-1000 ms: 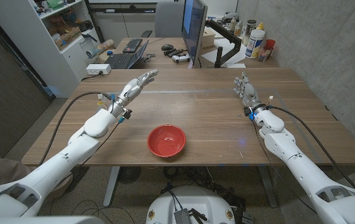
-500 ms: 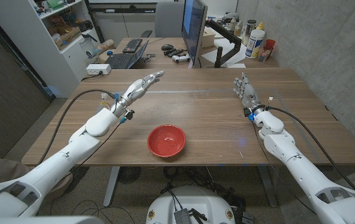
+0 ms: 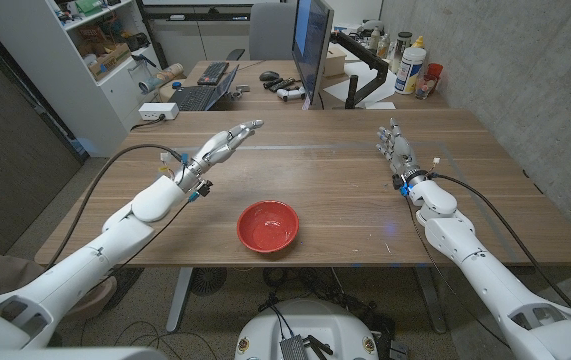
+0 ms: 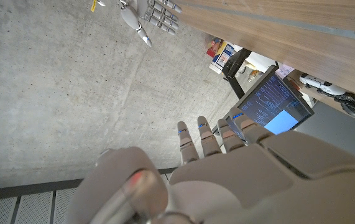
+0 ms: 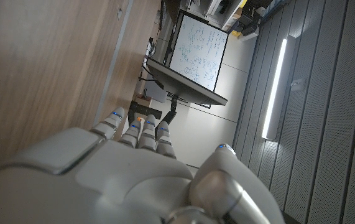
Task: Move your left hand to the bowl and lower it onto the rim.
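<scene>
The left hand [image 3: 227, 141] is raised above the table [image 3: 335, 180], fingers stretched out and slightly apart, holding nothing and touching nothing. It reaches toward the table's far side, well apart from the bowl [image 3: 268, 226]. In the left wrist view the hand [image 4: 227, 168] shows its back with the fingers [image 4: 209, 138] extended side by side, again with nothing in them. The red bowl sits near the table's front edge, between the 2 arms, upright. The right hand [image 3: 396, 148] stands at the table's right side, fingers pointing away from the robot and spread a little, gripping nothing; it does not touch the tabletop. The monitor [image 3: 311, 45] stands beyond the table.
</scene>
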Robot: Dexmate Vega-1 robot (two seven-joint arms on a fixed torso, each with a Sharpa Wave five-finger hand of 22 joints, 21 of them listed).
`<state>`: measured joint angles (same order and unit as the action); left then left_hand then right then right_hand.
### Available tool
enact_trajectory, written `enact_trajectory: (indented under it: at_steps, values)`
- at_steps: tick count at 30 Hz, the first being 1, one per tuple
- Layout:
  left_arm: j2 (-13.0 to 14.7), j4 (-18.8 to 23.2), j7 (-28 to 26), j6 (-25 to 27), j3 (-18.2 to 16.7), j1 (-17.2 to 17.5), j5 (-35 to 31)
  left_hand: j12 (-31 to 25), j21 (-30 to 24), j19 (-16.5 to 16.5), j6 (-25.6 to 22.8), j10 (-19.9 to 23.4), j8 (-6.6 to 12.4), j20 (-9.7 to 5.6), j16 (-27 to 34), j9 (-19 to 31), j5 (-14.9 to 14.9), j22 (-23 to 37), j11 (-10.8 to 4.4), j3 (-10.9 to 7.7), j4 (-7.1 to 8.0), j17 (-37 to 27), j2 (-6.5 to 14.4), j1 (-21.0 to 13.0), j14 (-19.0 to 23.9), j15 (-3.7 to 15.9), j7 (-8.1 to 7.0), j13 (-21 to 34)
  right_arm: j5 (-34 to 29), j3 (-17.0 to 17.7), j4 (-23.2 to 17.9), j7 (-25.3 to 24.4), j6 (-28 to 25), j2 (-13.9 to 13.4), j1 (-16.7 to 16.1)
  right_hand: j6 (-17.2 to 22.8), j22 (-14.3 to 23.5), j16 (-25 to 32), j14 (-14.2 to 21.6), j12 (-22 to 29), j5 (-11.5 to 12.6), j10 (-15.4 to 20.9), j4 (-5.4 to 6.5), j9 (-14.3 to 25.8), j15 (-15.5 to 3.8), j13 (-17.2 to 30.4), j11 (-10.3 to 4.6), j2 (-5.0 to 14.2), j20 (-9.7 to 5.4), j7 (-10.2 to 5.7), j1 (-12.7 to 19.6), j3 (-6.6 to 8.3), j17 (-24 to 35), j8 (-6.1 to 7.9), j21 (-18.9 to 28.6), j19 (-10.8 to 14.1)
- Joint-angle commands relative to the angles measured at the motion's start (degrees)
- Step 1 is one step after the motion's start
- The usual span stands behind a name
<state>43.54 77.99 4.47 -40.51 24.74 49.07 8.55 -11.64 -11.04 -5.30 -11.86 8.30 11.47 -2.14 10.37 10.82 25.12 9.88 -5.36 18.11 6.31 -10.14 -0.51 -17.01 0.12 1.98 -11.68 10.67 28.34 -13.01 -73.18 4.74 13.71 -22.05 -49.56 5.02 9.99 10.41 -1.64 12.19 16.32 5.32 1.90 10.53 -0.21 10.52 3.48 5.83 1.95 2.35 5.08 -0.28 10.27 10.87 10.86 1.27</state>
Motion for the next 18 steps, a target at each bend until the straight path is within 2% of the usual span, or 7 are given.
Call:
enact_trajectory:
  at_steps: [1, 18]
  values:
    - [2.9, 1.8, -1.7, -0.2, -1.6, 2.7, -1.9, 0.1, -0.2, -0.4, 0.0, -0.3, -0.07, -2.03, -0.1, 0.1, 0.2, 0.2, -0.11, 0.25, -0.14, -0.1, -0.4, -0.1, -0.5, 6.9, -0.1, 0.2, 0.0, -0.1, -0.9, 0.1, 0.0, -0.3, -0.6, 0.4, 0.3, 0.2, -0.3, 0.3, -0.1, 0.6, 0.28, 0.1, 0.12, 0.2, 0.28, 1.28, 0.52, 0.0, 0.6, 0.37, 0.1, 0.25, 0.3, -0.1]
    - [4.8, 2.4, -1.7, -1.7, -1.9, 4.5, -3.8, 0.3, -0.2, -0.5, 0.7, -1.0, -0.34, -2.24, -0.1, 0.1, 0.5, 0.2, -0.11, 0.16, -0.18, -0.1, -0.3, -0.3, -0.9, 7.19, -0.5, 0.2, -0.1, -0.3, -3.0, -0.1, -0.4, -1.1, -1.5, 0.7, 0.3, 0.3, 0.2, 0.5, -0.1, 1.3, 0.3, 0.1, 0.09, 0.3, 0.25, 1.19, 0.57, 0.14, 0.6, 0.44, 0.1, 0.31, 0.4, 0.0]
